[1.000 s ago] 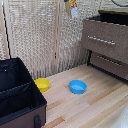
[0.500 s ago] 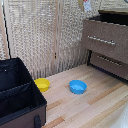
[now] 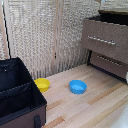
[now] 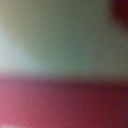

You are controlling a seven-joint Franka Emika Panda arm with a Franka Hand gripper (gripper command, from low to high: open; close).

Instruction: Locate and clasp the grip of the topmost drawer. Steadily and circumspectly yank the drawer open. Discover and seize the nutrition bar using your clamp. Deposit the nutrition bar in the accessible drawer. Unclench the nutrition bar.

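The dark brown cabinet stands at the exterior view's right. Its topmost drawer (image 3: 105, 40) sticks out further than the lower drawer (image 3: 109, 64), and the silver bar handle (image 3: 102, 41) is free. The nutrition bar's lower end just shows at the exterior view's top edge, but the clamp does not show there. The wrist view is one close blur of grey-green over pink with a dark red corner, and no fingers or packet can be made out in it.
A yellow bowl (image 3: 42, 84) and a blue bowl (image 3: 77, 86) sit on the light wooden table (image 3: 95, 107). A black box (image 3: 17, 97) fills the exterior view's lower left. A reed screen (image 3: 45, 35) lines the back.
A small yellow and dark shape at the top edge of the exterior view has slipped upward out of the picture. The drawers and bowls have not moved.
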